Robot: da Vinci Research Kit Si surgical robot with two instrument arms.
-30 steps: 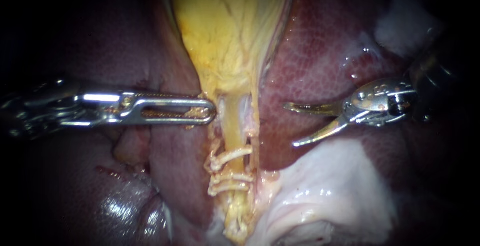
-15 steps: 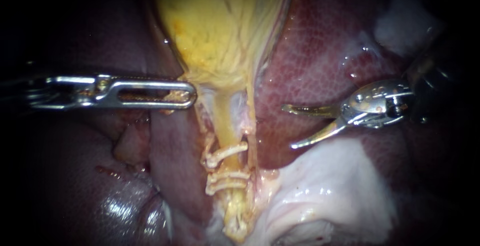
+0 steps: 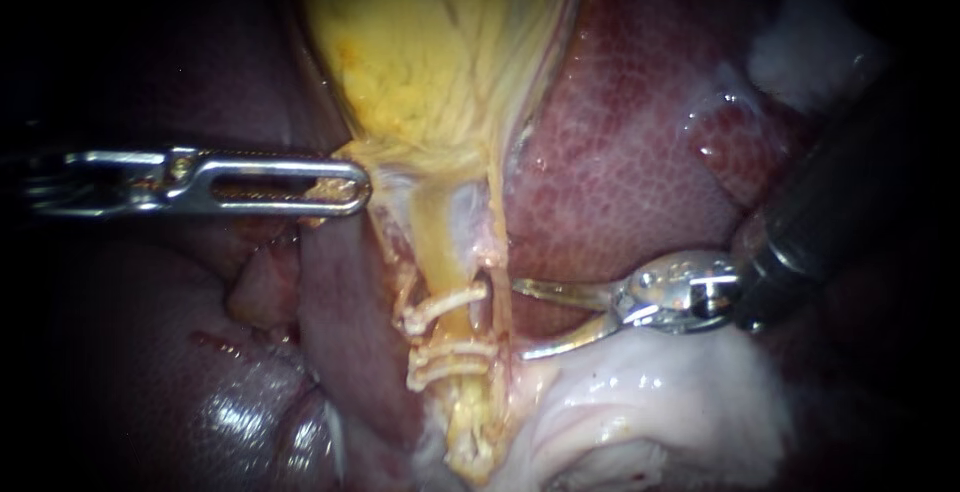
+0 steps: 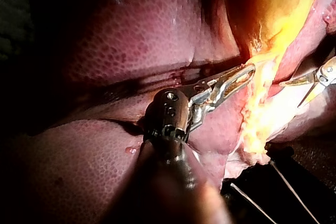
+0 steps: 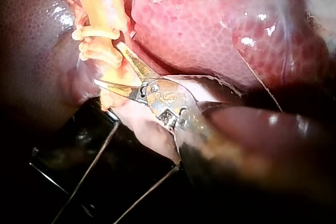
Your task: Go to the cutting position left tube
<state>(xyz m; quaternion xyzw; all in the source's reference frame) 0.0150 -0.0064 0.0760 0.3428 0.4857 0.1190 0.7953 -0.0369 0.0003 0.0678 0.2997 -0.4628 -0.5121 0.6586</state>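
**Right instrument** [image 3: 518,320]: two slim, curved metal blades stand apart and grip nothing. The shaft comes in from the upper right, and a polished hinge sits behind the blades. The tips stop just right of the tube [image 3: 447,252], at the level of the clips [image 3: 447,307]. Whether either blade touches a clip cannot be told. In the right wrist view the same open blades [image 5: 107,64] lie close beside the clips [image 5: 97,40].

**Left instrument** [image 3: 355,190]: long, flat, slotted jaws lie together, clamped on the lower edge of the gallbladder [image 3: 440,62]. In the left wrist view the jaw tips [image 4: 247,73] meet the bright yellow tissue.

**Tube:** a yellow, smooth cord runs down from the gallbladder's narrow end. It lies between the two instruments, nearer the right one. A thin pale strand [image 3: 497,222] runs along its right side. Pale ribbed clips cross it: one above, two stacked just below, with a short bare stretch between.

**Surroundings:**
- The gallbladder is yellow and fibrous, with fine veining.
- The liver [image 3: 620,152] is dark red, glossy and finely mottled, on both sides.
- White, wet, lumpy tissue [image 3: 650,392] lies under the right instrument.
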